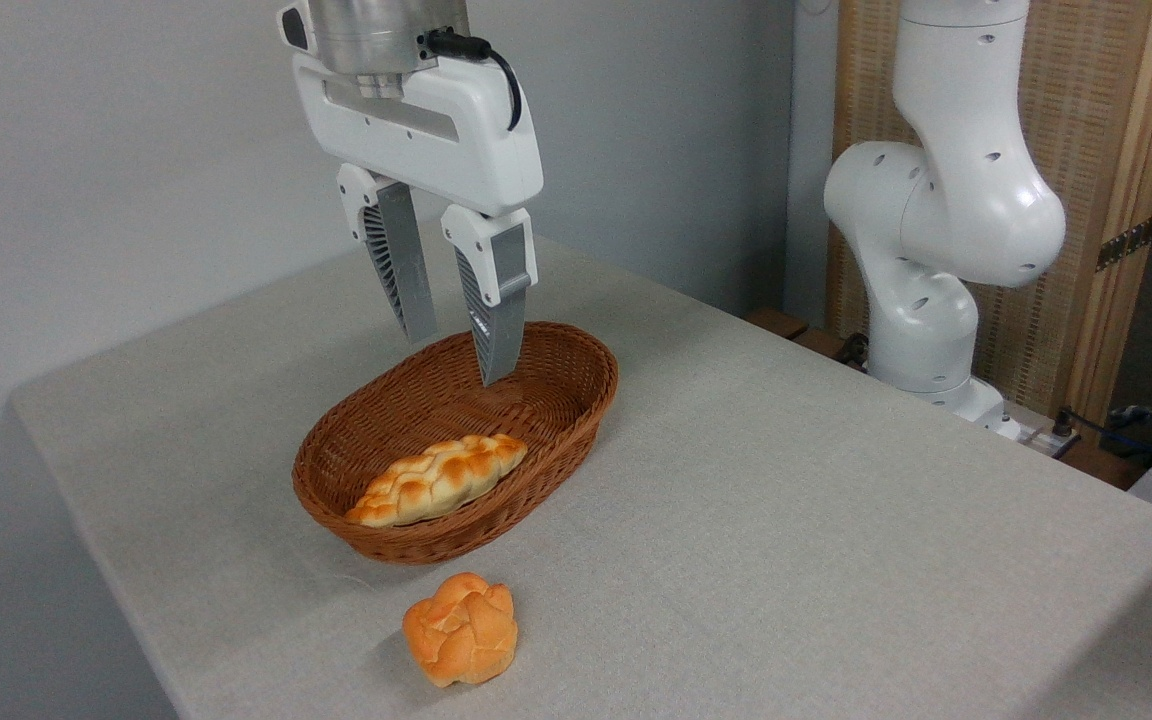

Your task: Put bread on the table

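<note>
Golden bread [436,481] lies diagonally in basket [576,400], seemingly flat; end effector [461,355] parted above.

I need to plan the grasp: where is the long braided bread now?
The long braided bread lies inside the brown basket, along its front-left wall, left of centre in the picture. The small round roll sits on the table just in front.

Bread [436,480] in basket [576,400], roll [461,628] prob. nearer

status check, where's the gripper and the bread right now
Gripper open, empty, above the basket's far end. Bread lying in basket, untouched. Orange roll on table in front, clear of the path.
</note>
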